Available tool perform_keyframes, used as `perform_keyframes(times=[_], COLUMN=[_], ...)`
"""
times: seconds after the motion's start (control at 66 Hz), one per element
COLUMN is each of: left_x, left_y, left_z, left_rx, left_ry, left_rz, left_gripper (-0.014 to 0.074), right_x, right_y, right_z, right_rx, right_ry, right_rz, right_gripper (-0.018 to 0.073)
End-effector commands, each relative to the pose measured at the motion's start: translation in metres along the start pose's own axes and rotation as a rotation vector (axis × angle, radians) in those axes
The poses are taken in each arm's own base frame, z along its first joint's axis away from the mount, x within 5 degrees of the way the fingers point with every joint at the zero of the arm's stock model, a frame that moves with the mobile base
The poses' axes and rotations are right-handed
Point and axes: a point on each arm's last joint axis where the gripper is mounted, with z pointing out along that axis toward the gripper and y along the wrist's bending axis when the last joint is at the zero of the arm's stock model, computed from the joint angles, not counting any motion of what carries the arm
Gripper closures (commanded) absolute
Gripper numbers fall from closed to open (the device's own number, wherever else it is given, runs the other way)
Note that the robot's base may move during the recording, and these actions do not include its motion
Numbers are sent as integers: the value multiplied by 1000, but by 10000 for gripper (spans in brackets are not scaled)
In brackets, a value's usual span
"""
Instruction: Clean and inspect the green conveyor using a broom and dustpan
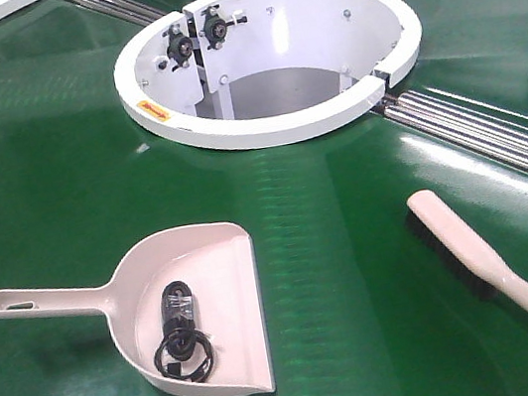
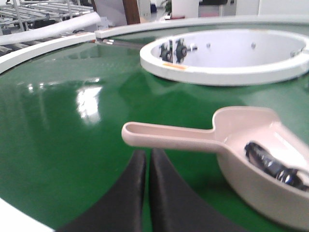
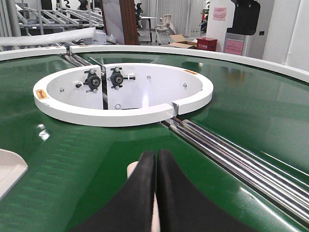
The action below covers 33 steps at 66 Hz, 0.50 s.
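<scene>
The dustpan [image 2: 260, 164] runs off the right and bottom edges of the left wrist view, so its front lip is out of sight, and the dark bundle [image 2: 275, 166] lying in it is smeared with blur there. On the near side of the white ring opening [image 3: 123, 99], the broom [image 3: 133, 170] is nearly all hidden in the right wrist view: only a pale tip peeks out behind the right gripper [image 3: 155, 157], whose black fingers fill the bottom edge. A corner of the dustpan [image 3: 9, 176] is clipped at the left edge. In the front view, the metal rollers [image 1: 495, 136] are cut off at the right edge.
</scene>
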Motion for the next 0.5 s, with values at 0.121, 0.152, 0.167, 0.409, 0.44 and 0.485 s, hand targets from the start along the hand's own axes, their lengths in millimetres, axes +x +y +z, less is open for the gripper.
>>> perform_keyframes(times=[0.121, 0.152, 0.167, 0.409, 0.44, 0.485], left_x=[2, 2, 2, 1, 1, 1], left_y=[-1, -1, -2, -3, -3, -3], left_z=[0, 0, 0, 0, 0, 0], left_rx=[10, 16, 19, 38, 38, 38], left_ry=[-83, -85, -86, -91, -91, -91], left_rz=[-99, -98, -98, -97, -97, -97], left_gripper=[603, 603, 603, 603, 603, 603], right_x=[-14, -14, -14, -14, -14, -14], right_y=[-3, -3, -3, -3, -3, -3], right_z=[-1, -1, -1, -1, -1, -1], right_rx=[24, 24, 24, 24, 24, 24], right_ry=[-83, -83, -83, -83, -83, -83], right_rz=[2, 2, 2, 2, 2, 2], right_gripper=[569, 569, 569, 569, 569, 569])
